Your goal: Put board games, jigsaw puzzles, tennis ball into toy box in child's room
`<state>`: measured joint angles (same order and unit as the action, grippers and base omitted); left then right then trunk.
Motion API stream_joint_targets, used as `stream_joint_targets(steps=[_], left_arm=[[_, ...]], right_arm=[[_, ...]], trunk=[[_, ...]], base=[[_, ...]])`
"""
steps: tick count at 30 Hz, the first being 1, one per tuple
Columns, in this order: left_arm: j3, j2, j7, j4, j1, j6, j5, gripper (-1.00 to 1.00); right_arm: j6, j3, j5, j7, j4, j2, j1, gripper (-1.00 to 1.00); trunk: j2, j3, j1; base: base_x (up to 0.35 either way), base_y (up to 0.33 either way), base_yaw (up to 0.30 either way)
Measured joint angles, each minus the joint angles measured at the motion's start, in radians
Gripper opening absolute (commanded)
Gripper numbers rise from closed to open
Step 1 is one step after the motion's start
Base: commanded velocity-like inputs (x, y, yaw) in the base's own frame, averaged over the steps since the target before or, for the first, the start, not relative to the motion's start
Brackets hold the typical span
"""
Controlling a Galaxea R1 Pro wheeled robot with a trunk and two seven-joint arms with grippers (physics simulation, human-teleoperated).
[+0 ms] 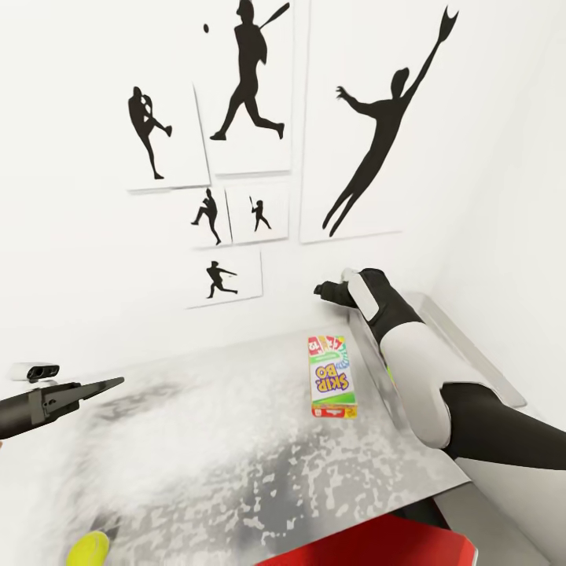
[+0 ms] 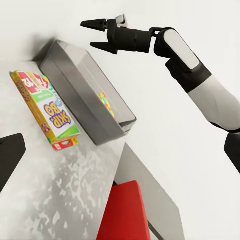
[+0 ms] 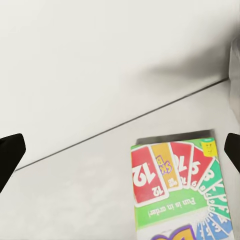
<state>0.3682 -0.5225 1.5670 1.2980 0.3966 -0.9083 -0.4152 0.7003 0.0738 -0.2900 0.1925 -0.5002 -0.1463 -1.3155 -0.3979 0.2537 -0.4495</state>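
Note:
A green-white board game point(image 1: 330, 376) with a red band, printed SKIP-BO, lies flat on the pale grey table point(image 1: 220, 440), just beside the toy box point(image 2: 82, 92). In the head view my right arm hides much of the light grey toy box point(image 1: 472, 346). A colourful patterned card point(image 2: 104, 102), probably a jigsaw puzzle, shows inside the box. My right gripper point(image 2: 97, 35) hangs open and empty above the box's far end, by the wall. The right wrist view looks down on the board game point(image 3: 175, 185). My left gripper point(image 1: 94, 387) is open and empty over the table's left side. A yellow-green tennis ball point(image 1: 88, 549) sits at the near left.
A white wall with black baseball silhouette pictures point(image 1: 244, 86) stands right behind the table. A side wall closes in on the right past the toy box. A red seat point(image 2: 125, 210) stands below the table's near edge.

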Motion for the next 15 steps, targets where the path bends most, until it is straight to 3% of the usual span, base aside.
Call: stream_joint_targets(steps=[15], left_arm=[[0.002, 0.000, 0.000, -0.002, 0.000, 0.000, 0.001, 1.00]], right_arm=[[0.000, -0.001, 0.000, -0.002, 0.000, -0.012, -0.001, 1.00]], trunk=[[0.000, 0.025, 0.000]], base=[[0.000, 0.000, 0.000]])
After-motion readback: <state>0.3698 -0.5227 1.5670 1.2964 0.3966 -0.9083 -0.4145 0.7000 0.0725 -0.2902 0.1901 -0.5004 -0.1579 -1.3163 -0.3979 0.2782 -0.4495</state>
